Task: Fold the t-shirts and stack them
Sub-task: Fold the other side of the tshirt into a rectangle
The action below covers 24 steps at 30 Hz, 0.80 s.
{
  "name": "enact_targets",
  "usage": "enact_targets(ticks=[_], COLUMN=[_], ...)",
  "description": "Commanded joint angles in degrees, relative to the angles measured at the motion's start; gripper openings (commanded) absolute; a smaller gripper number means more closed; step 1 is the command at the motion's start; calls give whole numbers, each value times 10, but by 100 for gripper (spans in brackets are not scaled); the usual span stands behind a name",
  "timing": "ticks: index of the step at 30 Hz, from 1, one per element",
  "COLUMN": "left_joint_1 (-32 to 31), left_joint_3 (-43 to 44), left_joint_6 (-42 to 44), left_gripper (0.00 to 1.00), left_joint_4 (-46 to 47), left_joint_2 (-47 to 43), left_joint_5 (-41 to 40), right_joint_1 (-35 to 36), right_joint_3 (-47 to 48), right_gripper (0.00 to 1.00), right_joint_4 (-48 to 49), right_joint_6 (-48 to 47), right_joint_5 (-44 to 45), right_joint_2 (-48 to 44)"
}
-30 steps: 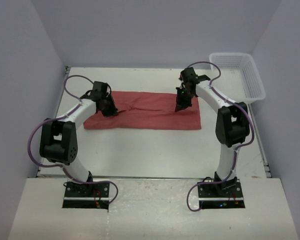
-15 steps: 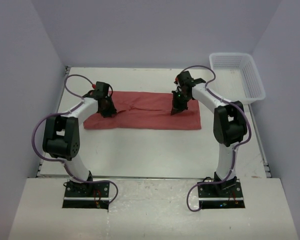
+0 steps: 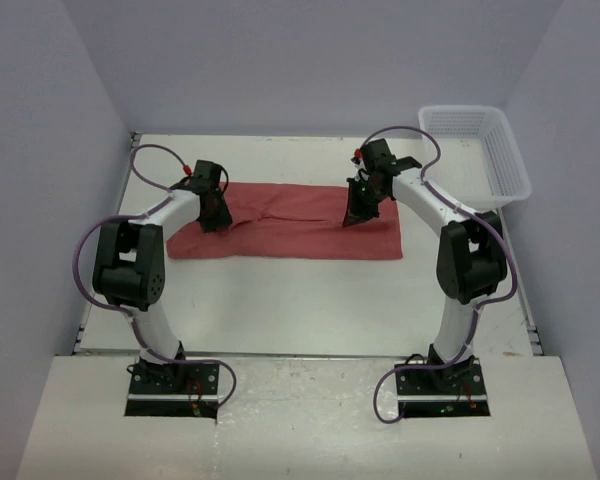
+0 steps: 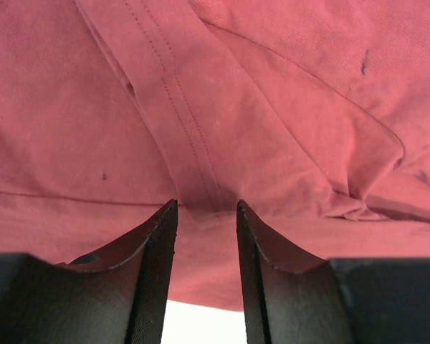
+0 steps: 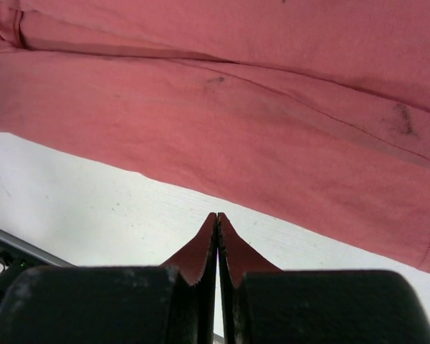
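Soft, limp t-shirt lies banded across the table's far half; left gripper spread over a stitched hem, right gripper pressed together, empty; probably best pinched at hemmed corners.

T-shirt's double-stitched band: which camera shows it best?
Left wrist: the stitched band runs close-up down the frame, ending just beyond the open left hand. Top external shows the whole t-shirt, stitching too small. Right wrist shows a different stretch of cloth.
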Motion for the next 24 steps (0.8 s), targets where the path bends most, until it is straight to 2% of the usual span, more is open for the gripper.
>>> enact_targets(ticks=[1, 8, 11, 12, 14, 15, 24], left_joint_1=[-3, -1, 2, 2, 2, 2, 2], left_joint_3=[28, 38, 42, 43, 47, 51, 94], left_joint_6=[3, 1, 2, 1, 0, 0, 6], left_gripper=[40, 30, 20, 12, 6, 0, 0], left_joint_4=[-7, -2, 5, 7, 10, 10, 0], left_joint_2=[13, 38, 47, 48, 45, 45, 16], left_joint_5=[-28, -24, -17, -14, -10, -8, 22], right_joint_1=[0, -2, -2, -2, -2, -2, -1], right_joint_3=[-7, -11, -20, -22, -29, -32, -35], right_gripper=[0, 0, 0, 0, 0, 0, 0], right_joint_4=[11, 12, 15, 16, 20, 21, 31], right_joint_6=[-7, -4, -2, -2, -2, -2, 7], right_joint_5=[-20, -30, -32, -32, -33, -34, -38], right_joint_2=[-34, -46, -51, -52, -52, -53, -42])
